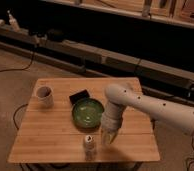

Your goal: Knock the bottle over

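Observation:
The bottle (90, 147) stands upright near the front edge of the wooden table (50, 135), small and whitish with a white cap. My gripper (108, 137) hangs at the end of the white arm, just right of the bottle and slightly behind it, a short gap away. It points down toward the tabletop.
A green bowl (87, 112) sits mid-table, with a small black object (80, 96) behind it. A white mug (44, 95) stands at the back left. A white spray bottle (11, 18) is on the far ledge. Cables lie on the carpet.

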Robot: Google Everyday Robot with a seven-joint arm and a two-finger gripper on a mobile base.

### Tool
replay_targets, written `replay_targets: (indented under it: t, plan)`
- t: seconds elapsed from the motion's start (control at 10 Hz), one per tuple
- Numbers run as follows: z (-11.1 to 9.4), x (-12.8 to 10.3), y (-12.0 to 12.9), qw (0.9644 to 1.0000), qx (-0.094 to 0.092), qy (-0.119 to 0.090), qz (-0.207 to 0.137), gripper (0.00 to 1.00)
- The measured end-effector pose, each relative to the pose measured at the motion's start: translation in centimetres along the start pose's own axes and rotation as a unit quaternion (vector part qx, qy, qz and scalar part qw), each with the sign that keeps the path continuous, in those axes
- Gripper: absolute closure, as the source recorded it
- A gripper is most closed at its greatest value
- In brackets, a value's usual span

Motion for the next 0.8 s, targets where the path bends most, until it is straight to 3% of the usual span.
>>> replay_targets:
  t: [0.2, 0.5, 0.6, 0.7, 0.8]
  plan:
    - [0.9, -3.0, -0.6, 0.9983, -0.037, -0.024, -0.038, 1.00]
    - [2.7, -7.7, -1.9, 0.9896, -0.094, -0.037, -0.103, 1.00]
    - [3.1, -8.4, -3.4, 0.9889, -0.097, -0.033, -0.107, 1.00]
    - [3.3, -8.0, -5.8, 0.9923, -0.079, -0.023, -0.093, 1.00]
    - [3.0, -6.1, -8.8, 0.9972, -0.046, -0.004, -0.058, 1.00]
